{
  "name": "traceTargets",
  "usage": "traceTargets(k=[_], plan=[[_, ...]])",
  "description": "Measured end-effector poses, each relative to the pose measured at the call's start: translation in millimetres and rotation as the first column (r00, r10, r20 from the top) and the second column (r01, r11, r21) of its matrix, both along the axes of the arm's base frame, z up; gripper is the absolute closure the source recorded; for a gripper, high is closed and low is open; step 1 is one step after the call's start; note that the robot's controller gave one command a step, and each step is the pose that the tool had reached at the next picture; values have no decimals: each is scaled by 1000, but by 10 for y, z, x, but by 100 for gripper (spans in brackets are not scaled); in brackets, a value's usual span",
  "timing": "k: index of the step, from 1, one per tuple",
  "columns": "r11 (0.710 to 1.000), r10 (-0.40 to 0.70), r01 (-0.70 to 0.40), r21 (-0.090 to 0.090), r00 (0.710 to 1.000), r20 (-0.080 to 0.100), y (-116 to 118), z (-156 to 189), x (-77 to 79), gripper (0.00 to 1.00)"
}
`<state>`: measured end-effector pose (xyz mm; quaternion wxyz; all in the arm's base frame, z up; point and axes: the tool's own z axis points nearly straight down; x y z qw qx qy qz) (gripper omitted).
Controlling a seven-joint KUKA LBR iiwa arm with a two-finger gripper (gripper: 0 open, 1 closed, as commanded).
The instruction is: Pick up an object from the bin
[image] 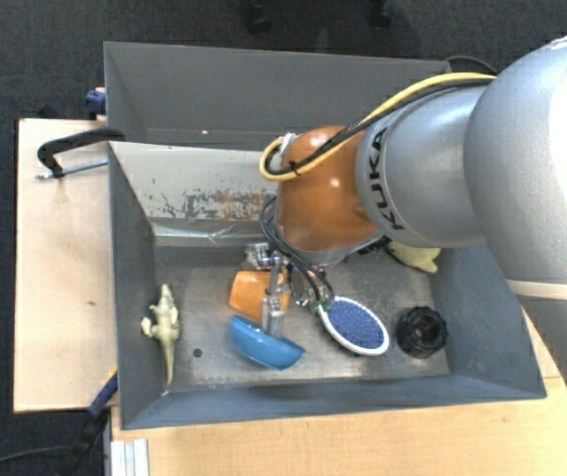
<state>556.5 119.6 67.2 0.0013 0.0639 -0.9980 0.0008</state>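
Arm in from the right, wrist low over mid-bin (130,266). Jaws down near the floor, against the right edge of an orange block (245,291) lying mid-floor; a blue bowl-shaped piece (264,345) sits just in front. I cannot tell whether the jaws are open or closed. Blue-bristled brush (355,325) near, black round part (421,330) and pale lizard toy (163,327) well apart.

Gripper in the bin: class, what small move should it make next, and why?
Probably a short move straight down. The gripper sits between the orange block and the blue bowl-shaped piece, its tip at the blue piece's rim. The blue oval brush lies apart toward the view's right, so a small descent looks unobstructed.
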Motion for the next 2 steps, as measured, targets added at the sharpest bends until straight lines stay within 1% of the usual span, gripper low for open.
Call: traceTargets(k=[1,2], plan=[[1000,3,-3,4,1000,3,36,42,-4,100],[999,36,-36,4,999,18,-337,1843,-185,100]])
